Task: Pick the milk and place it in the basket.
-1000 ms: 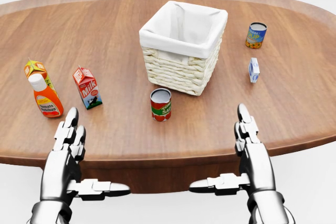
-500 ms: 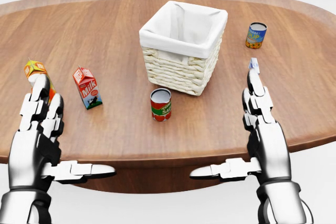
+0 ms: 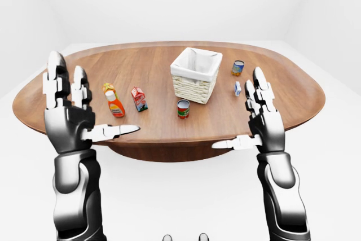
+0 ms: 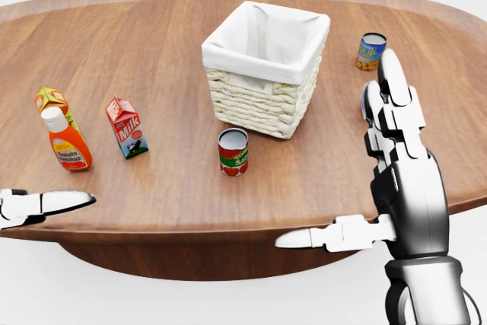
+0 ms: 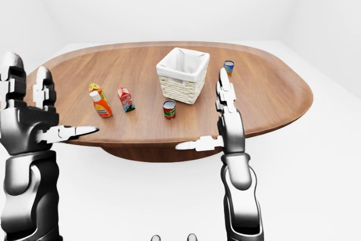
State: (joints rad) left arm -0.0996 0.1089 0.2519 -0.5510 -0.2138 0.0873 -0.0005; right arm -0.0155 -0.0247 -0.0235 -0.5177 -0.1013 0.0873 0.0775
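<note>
Both hands spread wide, empty

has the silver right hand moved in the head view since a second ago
Yes. The silver right hand rose: its fingertips now reach level with the wicker basket.

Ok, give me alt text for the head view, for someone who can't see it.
A red milk carton stands untouched on a round wooden table, left of a cloth-lined wicker basket. The robot's right hand is raised open at the right, and only a fingertip of the left hand shows at the left edge. A ketchup bottle, juice carton and two cans also stand there.
</note>
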